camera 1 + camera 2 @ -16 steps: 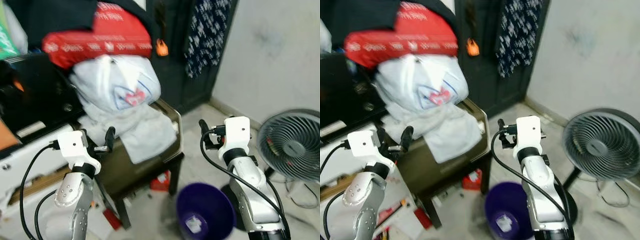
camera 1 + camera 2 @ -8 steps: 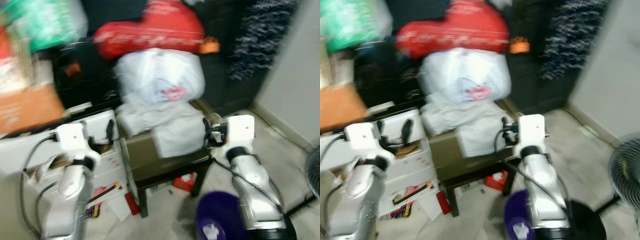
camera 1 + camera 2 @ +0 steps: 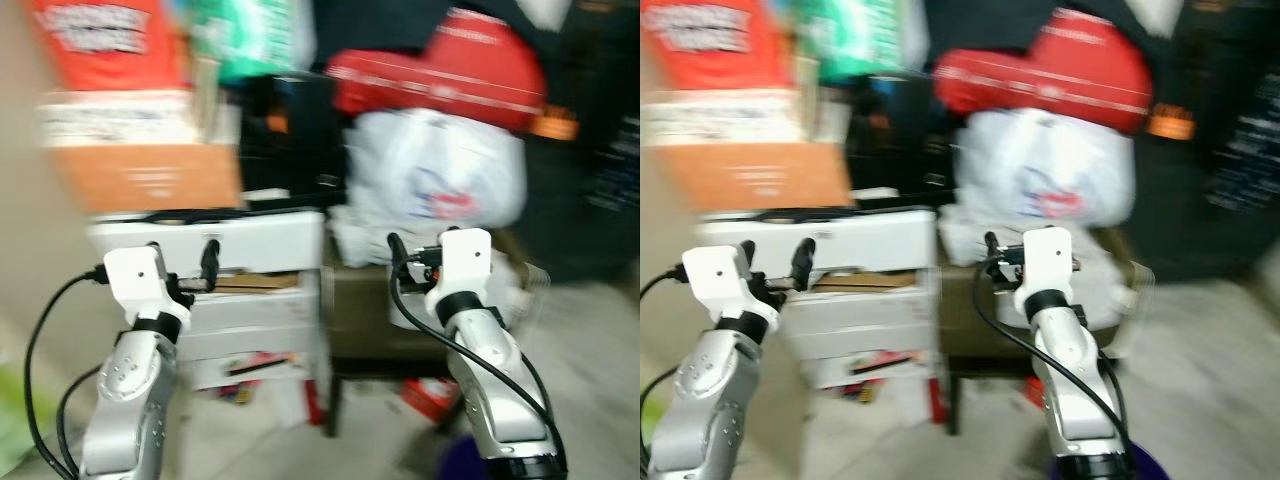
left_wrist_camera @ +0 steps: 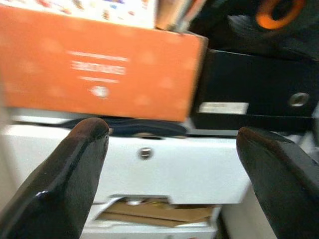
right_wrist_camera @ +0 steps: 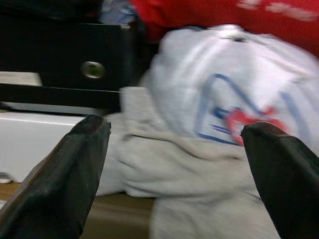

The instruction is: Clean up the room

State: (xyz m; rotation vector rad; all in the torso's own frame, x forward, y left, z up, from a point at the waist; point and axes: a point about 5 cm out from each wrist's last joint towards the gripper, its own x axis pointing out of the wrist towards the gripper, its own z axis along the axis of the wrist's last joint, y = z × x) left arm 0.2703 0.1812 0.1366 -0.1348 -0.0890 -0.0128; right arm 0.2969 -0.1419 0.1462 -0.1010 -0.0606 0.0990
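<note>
A pile of clutter fills the blurred head views. A white plastic bag (image 3: 440,185) with a red and blue print sits on a grey cloth (image 5: 184,169) atop a dark stool (image 3: 365,315). A red bag (image 3: 450,75) lies over it. Left of the stool stands a white drawer unit (image 3: 250,290) carrying an orange box (image 4: 94,74) and a black box (image 4: 254,94). My left gripper (image 4: 172,134) is open and empty, raised in front of the drawers. My right gripper (image 5: 177,129) is open and empty, raised in front of the bag and cloth.
Papers and small items (image 3: 255,365) lie on the floor under the drawer unit, and a red object (image 3: 425,395) lies under the stool. More bags and a red printed pack (image 3: 110,35) are stacked high at the back left. Dark hanging clothes (image 3: 600,150) close off the right.
The camera has swung to the left: the fan has left the picture and the purple bin is only partly in view, while the orange box and white drawers have come in. Both arms keep the same raised pose.
</note>
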